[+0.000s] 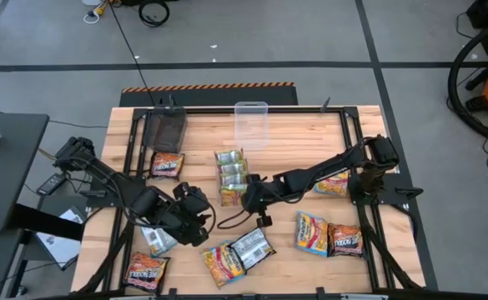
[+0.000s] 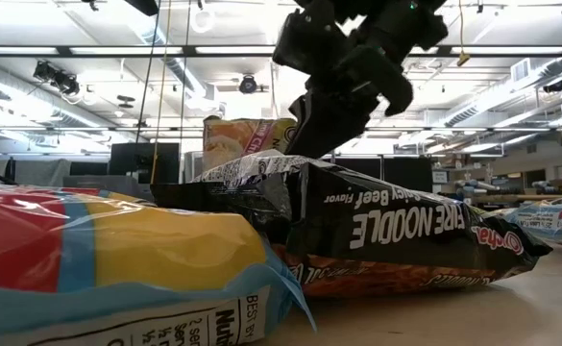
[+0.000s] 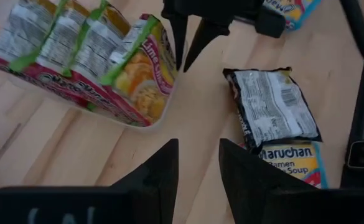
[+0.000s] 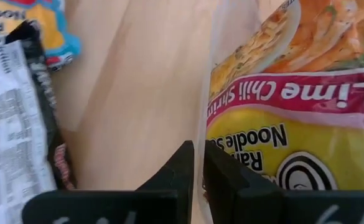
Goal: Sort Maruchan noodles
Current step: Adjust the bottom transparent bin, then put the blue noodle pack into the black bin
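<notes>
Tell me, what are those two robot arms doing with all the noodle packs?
They are sorting flat plastic ramen packets on a wooden table. The right pincer is at the near end of a row of yellow-green packets in a clear bin, its fingers almost together at the edge of the nearest one. The left pincer waits open beside it, holding nothing.

Yellow-blue packet [image 2: 117, 259] blurred, cropped, black packet [image 2: 377, 231] partly hidden

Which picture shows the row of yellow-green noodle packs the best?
The left wrist view: the row of yellow-green packets stands on edge in a clear bin, seen from the side. The high view shows the row small. The right wrist view shows one label close up. The low view shows just one top.
</notes>
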`<state>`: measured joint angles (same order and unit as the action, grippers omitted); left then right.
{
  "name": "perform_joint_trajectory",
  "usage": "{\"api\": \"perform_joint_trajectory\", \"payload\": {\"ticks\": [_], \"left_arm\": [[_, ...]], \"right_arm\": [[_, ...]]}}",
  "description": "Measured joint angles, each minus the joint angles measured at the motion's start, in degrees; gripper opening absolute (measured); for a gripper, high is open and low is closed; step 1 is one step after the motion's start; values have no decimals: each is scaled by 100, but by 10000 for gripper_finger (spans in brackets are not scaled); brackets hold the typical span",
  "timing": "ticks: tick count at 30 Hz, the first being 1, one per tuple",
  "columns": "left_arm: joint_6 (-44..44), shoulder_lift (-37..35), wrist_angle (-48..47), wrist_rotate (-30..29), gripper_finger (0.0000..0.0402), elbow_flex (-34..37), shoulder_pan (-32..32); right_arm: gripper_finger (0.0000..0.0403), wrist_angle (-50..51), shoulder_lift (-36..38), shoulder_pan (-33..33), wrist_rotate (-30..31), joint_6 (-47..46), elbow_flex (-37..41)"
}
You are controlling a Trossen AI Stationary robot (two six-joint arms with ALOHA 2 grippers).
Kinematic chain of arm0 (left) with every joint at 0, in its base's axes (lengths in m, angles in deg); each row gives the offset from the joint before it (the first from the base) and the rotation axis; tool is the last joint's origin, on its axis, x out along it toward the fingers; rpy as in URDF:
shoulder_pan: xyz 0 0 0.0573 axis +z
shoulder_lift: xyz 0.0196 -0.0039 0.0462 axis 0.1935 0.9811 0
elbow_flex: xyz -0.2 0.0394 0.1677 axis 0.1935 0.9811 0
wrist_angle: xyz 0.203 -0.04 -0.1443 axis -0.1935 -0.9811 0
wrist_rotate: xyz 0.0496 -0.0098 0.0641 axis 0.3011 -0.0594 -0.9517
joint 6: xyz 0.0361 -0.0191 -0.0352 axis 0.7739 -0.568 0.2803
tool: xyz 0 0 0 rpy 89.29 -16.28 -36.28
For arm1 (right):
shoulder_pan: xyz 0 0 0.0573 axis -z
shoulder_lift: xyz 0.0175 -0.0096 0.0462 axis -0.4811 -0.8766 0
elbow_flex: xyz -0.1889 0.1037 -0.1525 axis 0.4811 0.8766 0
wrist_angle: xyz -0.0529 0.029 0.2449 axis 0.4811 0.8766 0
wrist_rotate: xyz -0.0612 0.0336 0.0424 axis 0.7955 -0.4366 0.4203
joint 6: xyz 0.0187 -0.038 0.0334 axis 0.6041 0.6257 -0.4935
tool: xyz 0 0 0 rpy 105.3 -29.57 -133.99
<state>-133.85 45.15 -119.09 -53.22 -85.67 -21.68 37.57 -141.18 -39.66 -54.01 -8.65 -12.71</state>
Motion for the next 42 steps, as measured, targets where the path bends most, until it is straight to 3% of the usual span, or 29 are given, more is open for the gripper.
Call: {"api": "perform_joint_trajectory", "payload": {"ticks": [7,19,23,29,32,38,42], "left_arm": [[166,4,17,-139,121,0,22],[-21,7,53,-593,121,0,-164],[-176,9,53,-619,121,0,-248],[95,273,219,-590,121,2,-475],[-90,570,412,-227,121,-4,-650],[-1058,1568,536,510,121,1,-803],[-1164,2163,1027,878,122,7,-758]], "right_arm": [[37,336,4,-66,-4,-187,-185],[37,624,24,-171,-67,-1761,-206],[47,1058,20,-253,-104,-1786,-508],[77,2269,231,-519,1006,-1246,-1258],[90,2795,475,-751,1690,-1267,-1475],[101,3186,983,-1696,2146,-1992,-1481],[101,3151,1049,-2393,2575,-2573,-1481]]}}
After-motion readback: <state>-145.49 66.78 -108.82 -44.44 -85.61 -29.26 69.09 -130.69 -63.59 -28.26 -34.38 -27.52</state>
